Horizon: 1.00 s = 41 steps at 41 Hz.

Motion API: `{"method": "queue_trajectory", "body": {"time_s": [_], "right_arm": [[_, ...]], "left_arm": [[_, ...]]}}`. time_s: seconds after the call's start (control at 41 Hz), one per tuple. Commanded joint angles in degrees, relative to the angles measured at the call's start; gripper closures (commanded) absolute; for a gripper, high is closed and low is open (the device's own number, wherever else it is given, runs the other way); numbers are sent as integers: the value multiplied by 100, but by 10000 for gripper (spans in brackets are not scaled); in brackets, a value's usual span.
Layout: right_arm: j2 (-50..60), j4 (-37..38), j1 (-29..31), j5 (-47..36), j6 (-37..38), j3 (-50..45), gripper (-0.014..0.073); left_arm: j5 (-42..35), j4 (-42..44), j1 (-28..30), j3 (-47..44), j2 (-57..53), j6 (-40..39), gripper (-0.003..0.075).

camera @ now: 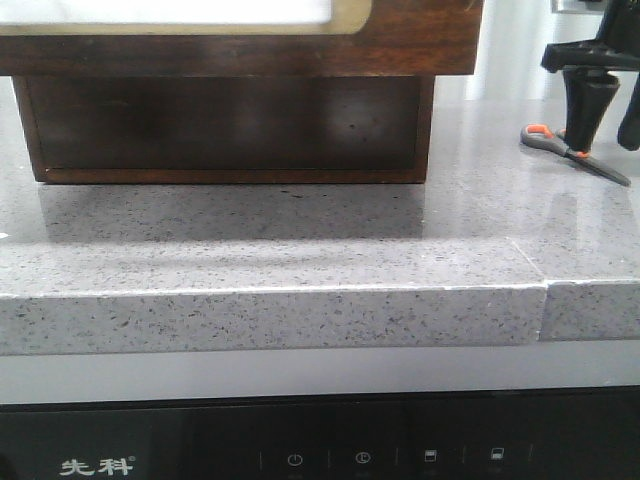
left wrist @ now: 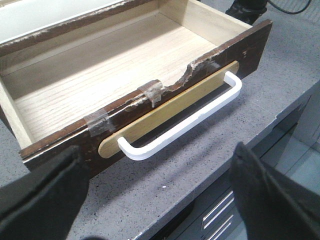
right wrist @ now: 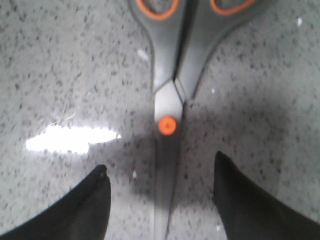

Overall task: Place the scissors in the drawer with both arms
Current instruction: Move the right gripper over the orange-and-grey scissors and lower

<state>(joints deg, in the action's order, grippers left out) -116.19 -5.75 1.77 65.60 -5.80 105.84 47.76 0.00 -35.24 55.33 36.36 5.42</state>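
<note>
Small grey-handled scissors with orange-lined loops [camera: 572, 150] lie flat on the speckled grey stone counter [camera: 300, 250] at the right edge of the front frame, blades closed. We see the right gripper [right wrist: 160, 200] just above them, jaws spread either side of the blades. The left gripper [left wrist: 160, 195] hangs open before the white handle [left wrist: 180, 122] of the open wooden drawer [left wrist: 100, 75].

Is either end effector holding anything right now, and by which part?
Nothing is held. The right end effector straddles the scissors blades, open; the left end effector is open near the drawer handle.
</note>
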Motion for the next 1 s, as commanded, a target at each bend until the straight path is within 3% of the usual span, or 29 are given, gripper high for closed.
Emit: {"method": "queue_trajectory", "body": {"time_s": [0.0,0.415,0.732,0.976], "right_arm": [[125,-52,33,29,-73,395,128],[-273,-48,28,184,-122,645,139],[-273,-48,28,278,-117,679,485],[-203,-48,28,403,-117,679,526]], "left_arm": [[-477,-33,-51,182,19,-61,156],[-477,-33,-51,182,19,-61,156],[-491,-33,-51,182,19,-61,156],[-491,-33,-51,182,19,-61,156]]}}
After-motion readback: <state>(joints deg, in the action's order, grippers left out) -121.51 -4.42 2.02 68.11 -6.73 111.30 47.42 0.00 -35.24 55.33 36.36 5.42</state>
